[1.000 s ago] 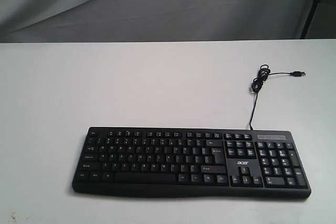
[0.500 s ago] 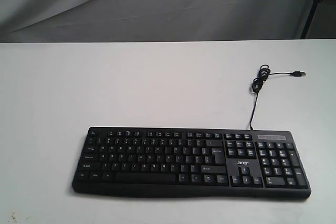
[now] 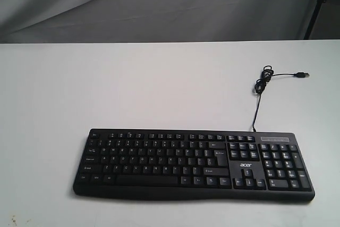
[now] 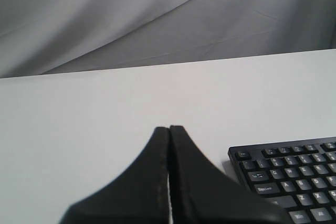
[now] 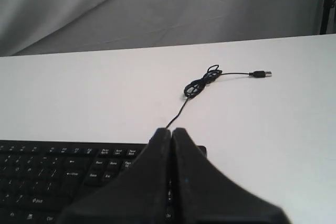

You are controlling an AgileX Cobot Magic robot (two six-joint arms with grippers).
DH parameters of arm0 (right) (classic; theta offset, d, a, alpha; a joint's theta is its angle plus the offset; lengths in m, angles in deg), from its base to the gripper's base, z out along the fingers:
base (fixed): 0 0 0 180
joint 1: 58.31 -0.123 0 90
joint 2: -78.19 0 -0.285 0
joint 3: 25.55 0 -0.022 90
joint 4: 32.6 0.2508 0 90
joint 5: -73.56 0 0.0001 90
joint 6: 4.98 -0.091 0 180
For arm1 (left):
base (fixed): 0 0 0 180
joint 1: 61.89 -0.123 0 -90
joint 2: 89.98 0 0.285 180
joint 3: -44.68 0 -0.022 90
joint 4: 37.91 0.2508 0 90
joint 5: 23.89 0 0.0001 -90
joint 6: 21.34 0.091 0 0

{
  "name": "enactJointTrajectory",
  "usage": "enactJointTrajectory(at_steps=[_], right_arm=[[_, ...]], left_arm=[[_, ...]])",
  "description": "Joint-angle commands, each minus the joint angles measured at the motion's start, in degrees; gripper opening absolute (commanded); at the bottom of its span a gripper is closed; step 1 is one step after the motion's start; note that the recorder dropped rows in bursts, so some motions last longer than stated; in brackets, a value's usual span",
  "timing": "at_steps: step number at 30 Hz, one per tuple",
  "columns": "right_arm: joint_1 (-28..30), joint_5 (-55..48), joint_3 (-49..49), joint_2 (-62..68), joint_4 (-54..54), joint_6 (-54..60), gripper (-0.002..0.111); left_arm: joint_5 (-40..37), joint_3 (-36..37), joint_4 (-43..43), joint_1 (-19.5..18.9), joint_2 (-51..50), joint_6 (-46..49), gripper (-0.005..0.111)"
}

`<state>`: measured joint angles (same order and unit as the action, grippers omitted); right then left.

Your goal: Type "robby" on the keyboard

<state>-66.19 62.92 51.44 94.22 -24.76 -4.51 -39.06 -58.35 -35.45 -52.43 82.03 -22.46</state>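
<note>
Black left fingers (image 4: 155, 153) and right fingers (image 5: 157, 153) were pressed together, holding nothing, off every key. Beyond them the keyboard (image 3: 194, 164) lay flat across the lower frame on the white counter (image 3: 133, 89), its cable (image 3: 256, 104) trailing toward the upper right. Judged: typing not begun; all five letters left.

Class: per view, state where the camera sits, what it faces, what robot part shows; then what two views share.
Exterior: above, in front of the keyboard, facing across the table to the backdrop; no robot.
Left wrist: behind shut left claw, facing keyboard's left end.
Right wrist: behind shut right claw, facing the cable.
Shared: exterior and right wrist show the cable.
</note>
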Motion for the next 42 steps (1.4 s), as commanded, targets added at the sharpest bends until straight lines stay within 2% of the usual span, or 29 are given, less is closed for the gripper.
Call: enactJointTrajectory(at_steps=[1, 42], right_arm=[[0.55, -3.06, 0.23, -1.61, -0.99, -0.11, 0.000], [0.55, -3.06, 0.23, -1.59, 0.26, -0.11, 0.000]], left_arm=[[0.42, 0.25, 0.27, 0.36, 0.20, -0.16, 0.000], [0.42, 0.25, 0.27, 0.36, 0.20, -0.16, 0.000]])
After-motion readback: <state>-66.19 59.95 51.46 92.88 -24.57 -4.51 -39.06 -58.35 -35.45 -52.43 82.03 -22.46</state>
